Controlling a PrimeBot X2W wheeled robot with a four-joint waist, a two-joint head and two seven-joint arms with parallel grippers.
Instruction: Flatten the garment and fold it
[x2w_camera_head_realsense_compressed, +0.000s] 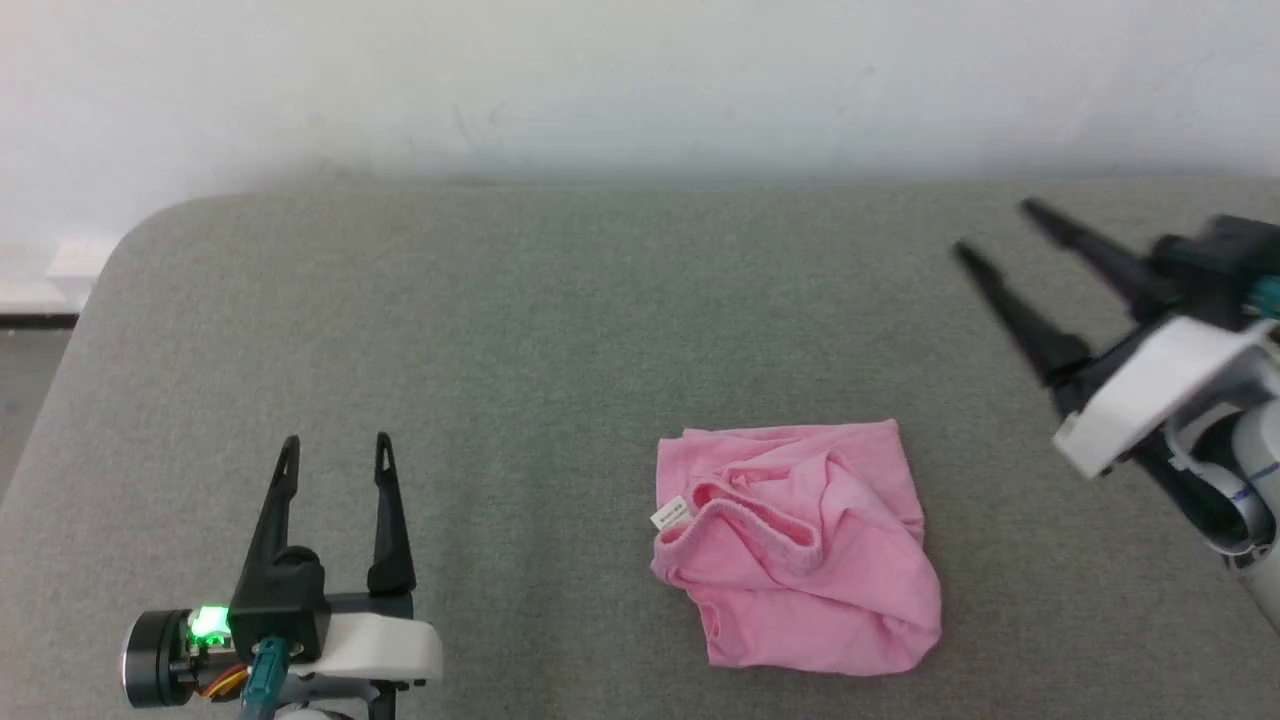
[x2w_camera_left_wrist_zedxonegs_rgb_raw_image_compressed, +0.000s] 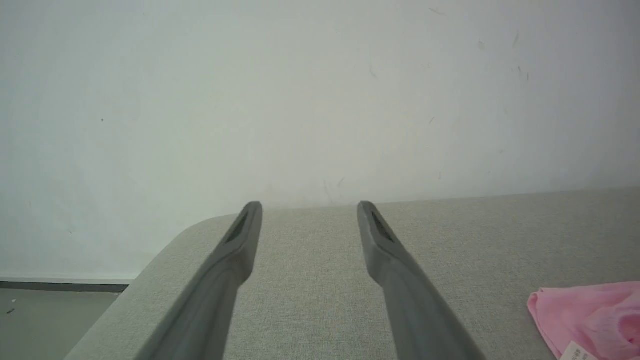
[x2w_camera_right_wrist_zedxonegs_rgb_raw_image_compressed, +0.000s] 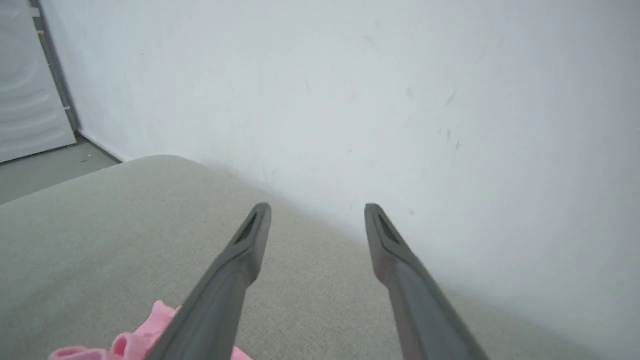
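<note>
A: While the garment (x2w_camera_head_realsense_compressed: 800, 545) lies bunched on our grey tabletop (x2w_camera_head_realsense_compressed: 500, 330), where are our hands?
B: Left hand (x2w_camera_head_realsense_compressed: 337, 440) at nine o'clock of it, right hand (x2w_camera_head_realsense_compressed: 992, 224) at two, both spread wide, empty.

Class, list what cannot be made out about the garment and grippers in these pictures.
Head view, garment: kind and full outline hidden by its own crumpled folds.
Head view, white label: print too small to read.
Left wrist view: garment cut off by the right and bottom edges.
Head view, right gripper: wrist blurred, arm cut off by the right edge.
</note>
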